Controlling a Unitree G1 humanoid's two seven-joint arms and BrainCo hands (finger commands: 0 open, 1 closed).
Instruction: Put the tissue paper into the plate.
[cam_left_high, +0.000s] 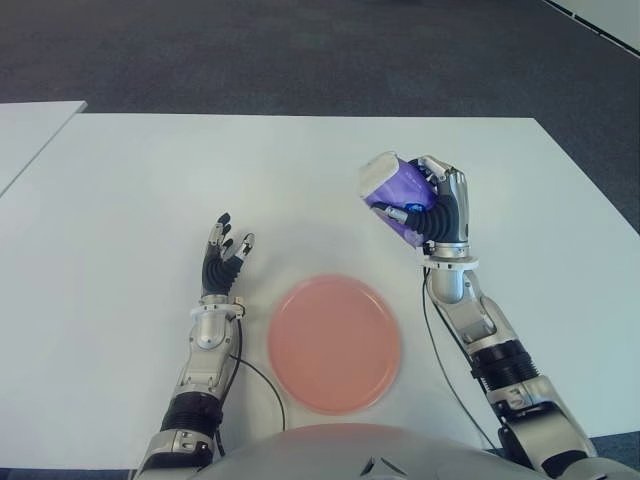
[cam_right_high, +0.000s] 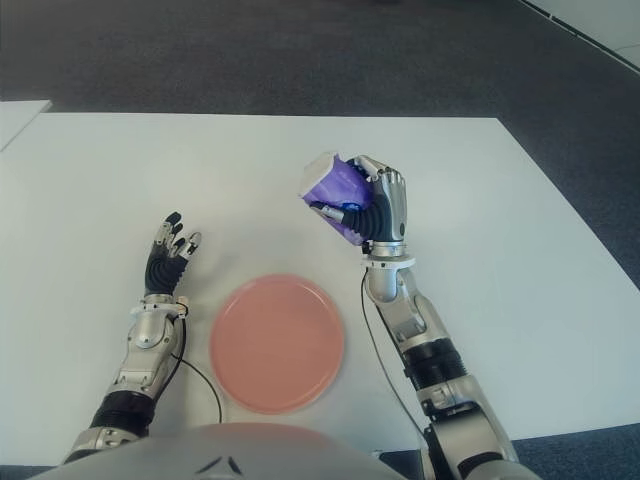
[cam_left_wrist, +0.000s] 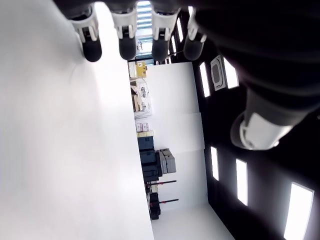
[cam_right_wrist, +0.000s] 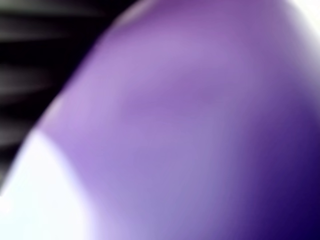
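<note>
White table on dark carpet; right hand clamps purple tissue pack at the pink plate's one o'clock; left hand fingers spread at ten

A: What is lying under everything here?

B: A plain white worktop is filling most of the head views, and its far edge is running straight across.

A: And past that edge?

B: Dark grey carpet is covering the floor. A second white table is showing at the left, just apart from the worktop, and a pale strip is cutting across the far right corner.

A: Is anything of the room itself showing?

B: The left wrist view is catching a white wall, dark cabinets and office machines standing against it, and rows of rectangular ceiling lights glowing against a dark ceiling.
</note>
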